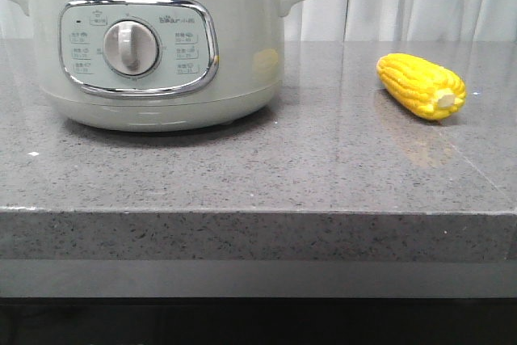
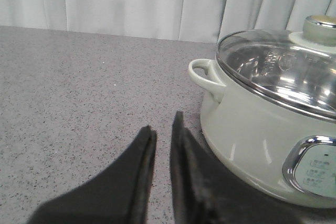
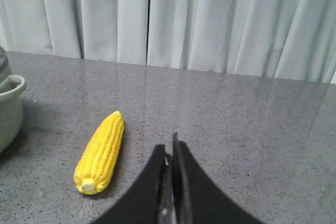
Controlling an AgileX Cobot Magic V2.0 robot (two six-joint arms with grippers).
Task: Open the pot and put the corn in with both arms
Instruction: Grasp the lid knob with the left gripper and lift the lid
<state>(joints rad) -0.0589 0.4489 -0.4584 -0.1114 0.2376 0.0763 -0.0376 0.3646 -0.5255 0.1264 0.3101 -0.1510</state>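
pot [image 1: 153, 46] left on counter [image 1: 307, 167] — corn [image 1: 422, 85] right

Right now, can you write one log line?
pot: lid on | corn: on counter | left end effector: shut | right end effector: shut

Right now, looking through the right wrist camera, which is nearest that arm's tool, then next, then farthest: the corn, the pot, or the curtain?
1. Corn: lies on the counter just beside the right tool, untouched.
2. Pot: past the corn on that same side, only its handle and wall showing at the picture's edge.
3. Curtain: hangs behind the counter's far edge, farthest of all.
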